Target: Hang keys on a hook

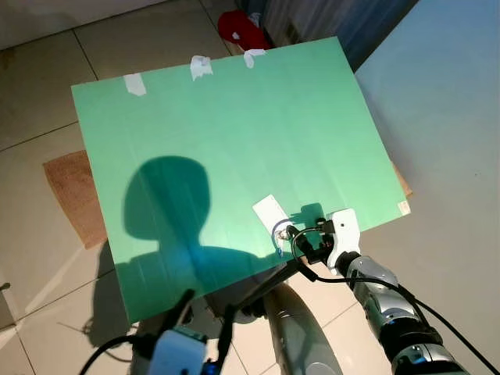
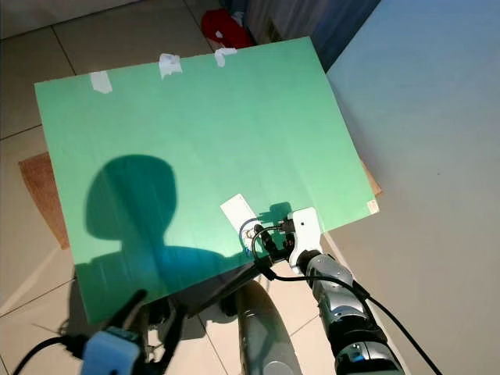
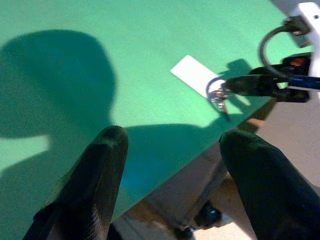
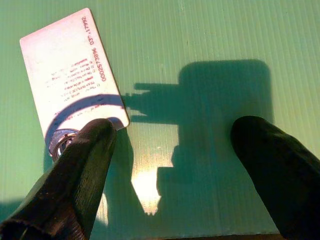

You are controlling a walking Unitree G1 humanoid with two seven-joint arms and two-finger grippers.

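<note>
A green board (image 1: 234, 133) lies flat in front of me. Near its lower right edge lies a white card (image 1: 270, 209) joined to a metal key ring (image 4: 60, 142), and a small key (image 3: 223, 107) dangles from the ring. My right gripper (image 4: 175, 132) is open at the board, one finger (image 4: 85, 165) touching the ring and the other well to the side. In the head view it sits just right of the card (image 1: 303, 236). My left gripper (image 1: 207, 308) is open above the board's lower edge, pointing out over it. I cannot make out a hook.
Strips of white tape (image 1: 201, 67) hold the board's top edge. A red object (image 1: 242, 30) lies on the tiled floor behind it, and a brown mat (image 1: 72, 191) lies to the left. A pale wall (image 1: 445, 117) runs along the right.
</note>
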